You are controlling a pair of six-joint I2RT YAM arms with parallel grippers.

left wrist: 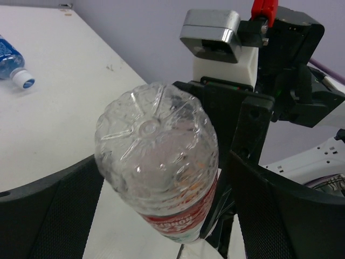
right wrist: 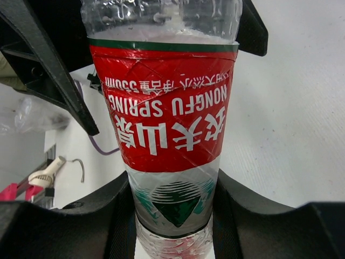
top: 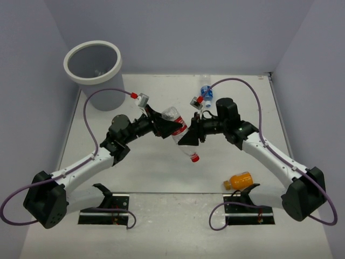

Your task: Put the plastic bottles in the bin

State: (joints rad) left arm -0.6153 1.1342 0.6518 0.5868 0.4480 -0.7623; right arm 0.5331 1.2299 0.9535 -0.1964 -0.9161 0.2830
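A clear plastic bottle with a red label (top: 179,131) hangs tilted in mid-air above the table's middle, red cap down. My right gripper (top: 188,139) is shut on its lower label, fingers pressed on both sides (right wrist: 172,216). My left gripper (top: 170,125) stands open around the bottle's base (left wrist: 156,162), with a narrow gap showing at its right finger (left wrist: 280,216). A blue-labelled bottle (top: 205,91) lies at the back of the table, also in the left wrist view (left wrist: 11,62). An orange bottle (top: 239,180) lies near the right arm. The bin (top: 92,62) stands at the far left corner.
Two black stands (top: 106,192) (top: 243,194) sit on plates at the near edge, by the arm bases. Grey walls close the table on the left, back and right. Purple cables loop off both arms.
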